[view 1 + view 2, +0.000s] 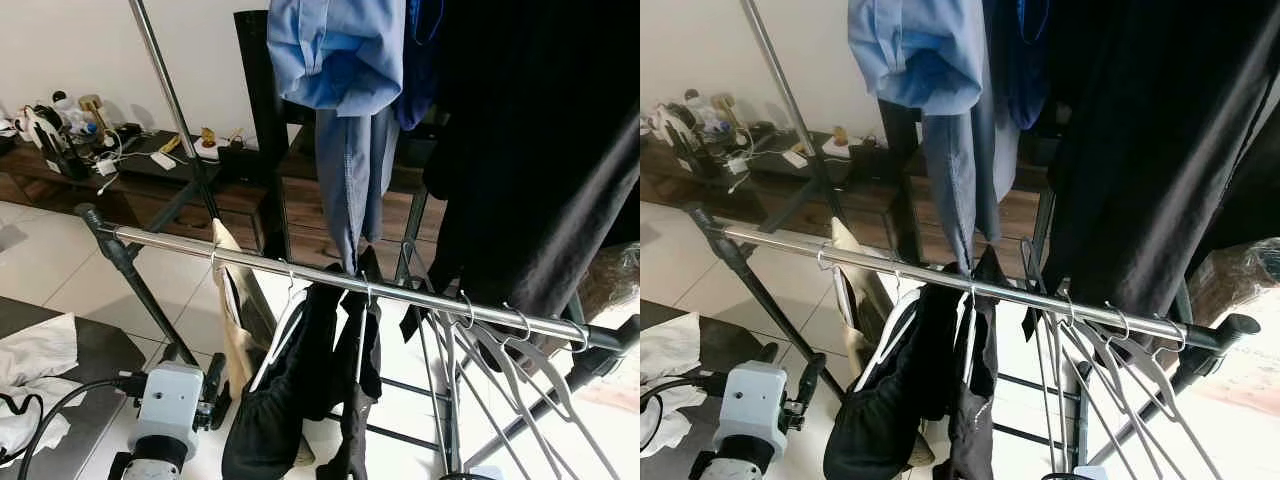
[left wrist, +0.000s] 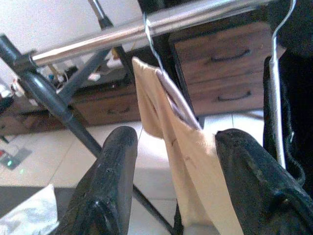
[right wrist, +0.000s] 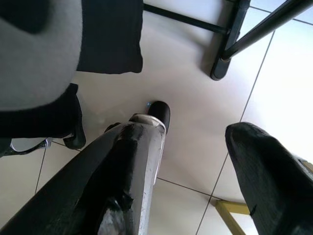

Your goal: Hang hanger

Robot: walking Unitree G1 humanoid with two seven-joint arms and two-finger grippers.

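While the left gripper [image 2: 171,161] is raised at the far left below the steel rail [image 1: 330,275], its 2 fingers [image 2: 105,186] are spread, with the tan garment [image 2: 188,166] seen between them. That garment's hanger [image 2: 151,39] is hooked over the rail. Further right, dark clothes [image 1: 300,390] and bare hangers [image 1: 500,370] are hung. The right gripper [image 3: 195,171] is held spread above floor tiles [image 3: 195,73].

Head stereo overlooks rail [image 1: 330,278]; right wrist apparently floorward.
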